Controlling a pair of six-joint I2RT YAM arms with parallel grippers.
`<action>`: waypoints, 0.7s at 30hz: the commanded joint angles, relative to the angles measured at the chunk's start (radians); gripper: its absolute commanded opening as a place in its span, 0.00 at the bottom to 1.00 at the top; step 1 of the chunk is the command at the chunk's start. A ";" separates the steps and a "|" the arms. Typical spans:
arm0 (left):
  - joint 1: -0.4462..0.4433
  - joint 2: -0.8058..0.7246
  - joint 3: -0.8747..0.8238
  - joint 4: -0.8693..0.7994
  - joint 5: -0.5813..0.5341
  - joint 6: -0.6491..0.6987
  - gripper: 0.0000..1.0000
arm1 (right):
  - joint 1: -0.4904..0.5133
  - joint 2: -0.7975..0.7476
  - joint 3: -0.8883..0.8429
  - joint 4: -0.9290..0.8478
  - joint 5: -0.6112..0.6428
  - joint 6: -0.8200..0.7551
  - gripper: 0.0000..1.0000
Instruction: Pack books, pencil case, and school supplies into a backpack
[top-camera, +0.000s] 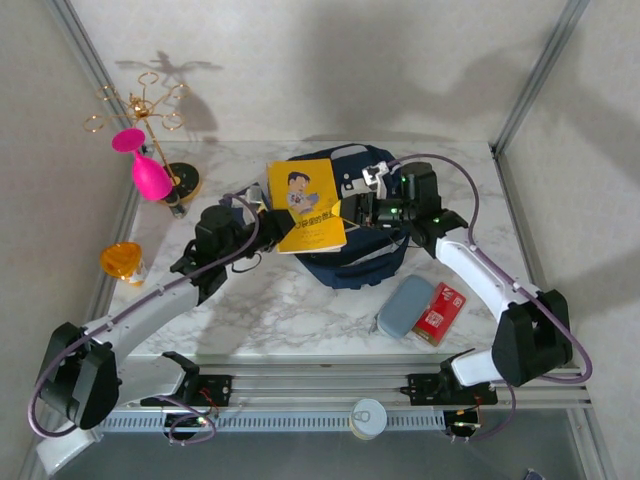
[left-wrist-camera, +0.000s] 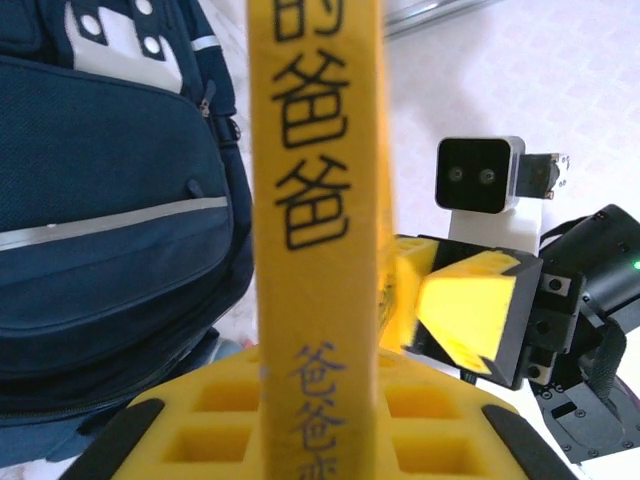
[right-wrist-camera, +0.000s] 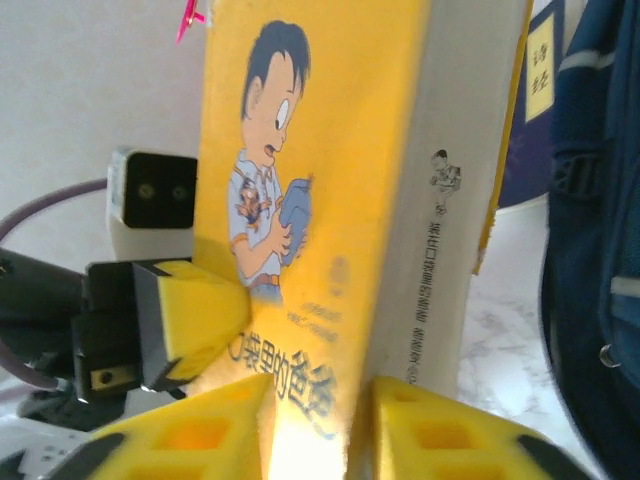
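left gripper (top-camera: 263, 207) clamps the yellow book (top-camera: 305, 205) over the backpack (top-camera: 362, 266), right gripper at its edge; release could tip it outside

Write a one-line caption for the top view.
At the backpack, left gripper clamps the yellow book, right gripper at its edge; pouch and red pack lie side by side on the table.

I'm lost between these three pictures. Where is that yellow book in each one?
Top external: the yellow book is at centre, cover facing the camera, overlapping the navy backpack.
Left wrist: the book is a tall yellow strip with black print down the middle, backpack at left.
Right wrist: the book stands upright, cartoon-boy cover at centre, backpack at right.
Shared landmark: the navy backpack.
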 joint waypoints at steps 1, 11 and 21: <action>-0.028 0.019 0.060 0.178 0.040 -0.023 0.02 | -0.016 -0.057 -0.035 -0.070 0.019 -0.076 0.49; -0.095 0.148 0.109 0.435 0.049 -0.112 0.00 | -0.091 -0.083 -0.159 0.204 -0.241 0.102 0.86; -0.132 0.225 0.176 0.289 0.011 -0.007 0.00 | -0.145 -0.112 -0.156 0.121 -0.165 0.050 0.23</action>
